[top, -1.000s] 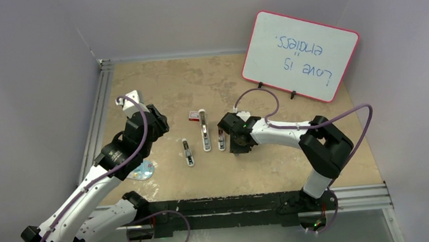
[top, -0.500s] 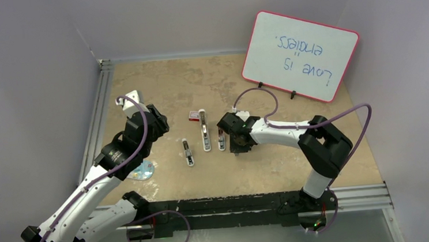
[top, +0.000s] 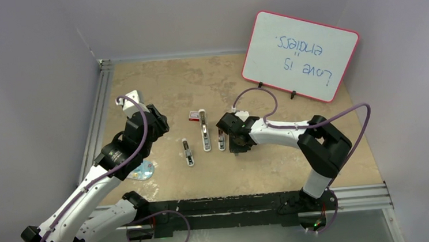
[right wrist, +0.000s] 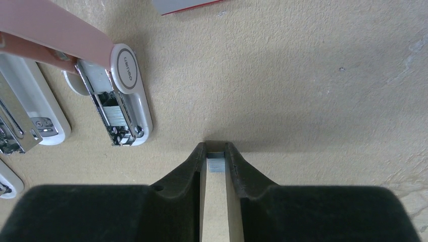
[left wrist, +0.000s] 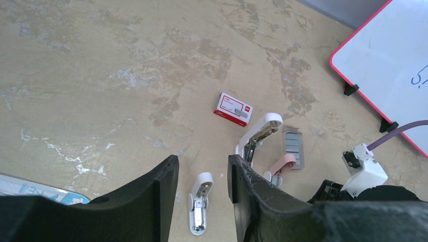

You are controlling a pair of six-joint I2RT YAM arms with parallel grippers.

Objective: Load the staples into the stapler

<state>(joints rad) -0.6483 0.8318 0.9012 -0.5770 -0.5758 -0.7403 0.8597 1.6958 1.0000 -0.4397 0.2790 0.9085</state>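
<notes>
The job is at its middle; the right gripper [right wrist: 216, 149] is nearly closed, its tips pinching a short strip of staples [right wrist: 216, 165] low over the table [right wrist: 313, 75]; whether the strip is lifted off the surface I cannot tell. The pink stapler [right wrist: 121, 101] lies just left of those fingers, apart from them, with its pink lid [right wrist: 50, 33] swung up and its channel [right wrist: 115, 115] bare to the sky; something silvery and ribbed sits in the channel, but staples or spring I cannot say. So picking looks done; carrying the strip across, laying it in the channel and shutting the lid look left to do. More loose strips [left wrist: 293, 146] lie flat beyond the pink stapler, and the red box [left wrist: 233, 109] sits farther off near the tip of the white stapler [left wrist: 260, 132].

The left gripper [left wrist: 202, 161] hangs above the table with its fingers about half apart and nothing between them; a small stapler [left wrist: 199, 204] lies below.

For room: bare table spreads to the right of the right gripper; the left is crowded, since the white stapler lies close beside the pink one and the raised lid leans over the channel's rear, so a drop from above looks safest. The whiteboard [top: 300, 54] stands well apart at the far right.
</notes>
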